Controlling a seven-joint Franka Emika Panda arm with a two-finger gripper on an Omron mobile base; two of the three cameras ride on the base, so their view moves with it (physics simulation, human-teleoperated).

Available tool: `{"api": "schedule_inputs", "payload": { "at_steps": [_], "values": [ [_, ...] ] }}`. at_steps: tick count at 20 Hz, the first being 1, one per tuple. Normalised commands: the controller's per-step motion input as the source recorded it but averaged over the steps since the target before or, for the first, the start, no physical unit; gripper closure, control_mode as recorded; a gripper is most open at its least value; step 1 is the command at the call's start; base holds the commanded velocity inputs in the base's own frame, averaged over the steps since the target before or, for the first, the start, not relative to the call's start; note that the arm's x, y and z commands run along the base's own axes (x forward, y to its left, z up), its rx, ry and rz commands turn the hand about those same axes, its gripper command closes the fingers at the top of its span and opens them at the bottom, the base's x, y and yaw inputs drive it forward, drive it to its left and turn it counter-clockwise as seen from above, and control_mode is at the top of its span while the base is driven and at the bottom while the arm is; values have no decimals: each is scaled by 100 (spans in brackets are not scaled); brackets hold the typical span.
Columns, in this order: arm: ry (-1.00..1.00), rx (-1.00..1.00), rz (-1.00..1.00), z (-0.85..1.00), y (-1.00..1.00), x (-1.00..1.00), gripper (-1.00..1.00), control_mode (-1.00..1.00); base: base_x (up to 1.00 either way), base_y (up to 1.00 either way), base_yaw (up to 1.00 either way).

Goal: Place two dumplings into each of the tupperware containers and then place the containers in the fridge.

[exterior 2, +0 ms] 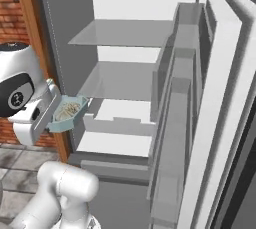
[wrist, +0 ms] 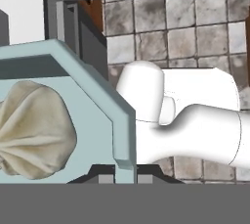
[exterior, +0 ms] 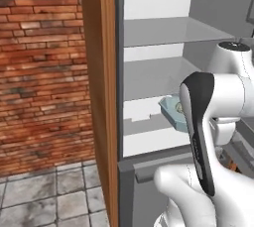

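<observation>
My gripper (wrist: 124, 169) is clamped tight on the rim of the teal tupperware container (wrist: 93, 115); in the hand view my two dark finger tips pinch its near wall at the bottom edge. Inside the tray, right by that wall, sits a pale, pleated dumpling (wrist: 31, 130). I cannot tell from here whether a second one lies beyond it, though the right base view shows beige lumps filling the tray (exterior 2: 67, 110).

From the base views, I hold the container (exterior: 174, 112) in the air at the mouth of the open fridge (exterior 2: 125, 73), roughly level with the lower shelf (exterior 2: 120, 85) and just outside its front left corner, beside the brown wooden side edge (exterior: 101, 97). The tray looks slightly tilted in my grasp. The fridge door (exterior 2: 210, 98) stands swung wide to the right.

I judge the step in hand to be the putting-away: this container is loaded and on its way into the fridge. The next move calls for carrying it forward over a shelf, keeping it level so the dumplings stay put, clearing the left wall and the shelf lip, lowering until the base rests flat, and only then letting go.
</observation>
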Motion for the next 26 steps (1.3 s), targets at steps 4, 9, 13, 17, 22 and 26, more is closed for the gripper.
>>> {"api": "schedule_inputs", "payload": {
  "at_steps": [4,9,13,17,22,26],
  "values": [
    [0,0,0,0,0,0,100,100,30,-32,0],
    [0,0,0,0,0,0,100,100,41,-8,0],
    [0,0,0,0,0,0,100,100,50,0,0],
    [0,0,0,0,0,0,100,100,46,-6,0],
    [0,0,0,0,0,0,100,100,36,-24,0],
    [0,0,0,0,0,0,100,100,42,-20,0]
  ]
}}
